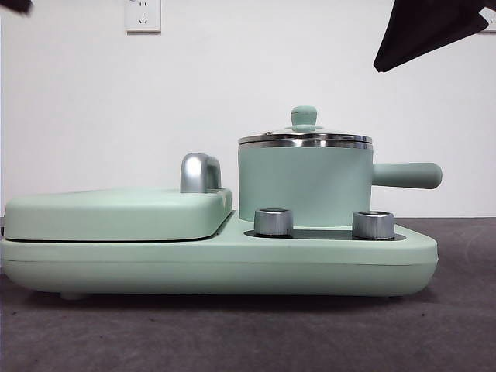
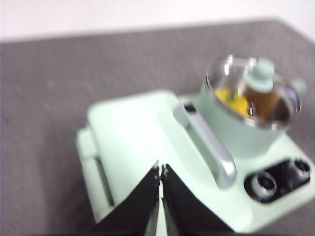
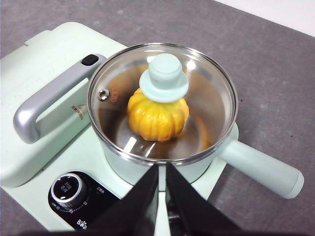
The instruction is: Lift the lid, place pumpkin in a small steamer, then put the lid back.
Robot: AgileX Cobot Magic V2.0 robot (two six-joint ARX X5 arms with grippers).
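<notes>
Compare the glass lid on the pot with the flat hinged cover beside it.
The lid is a round clear glass disc, showing the pumpkin beneath; the hinged cover is opaque mint-green, broad and roughly rectangular. The lid carries a small mint-green knob; the cover carries a long chrome handle. The lid sits higher, atop the small steamer; the cover lies low on the base. Both are closed.

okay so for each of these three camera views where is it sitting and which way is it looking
Front: table height, level across at the small steamer; black arm tips in top corners.
Left wrist: above the hinged cover, looking down; shut left end effector.
Right wrist: above the lid, pumpkin beneath; shut right end effector.
All share steamer and lid.
</notes>
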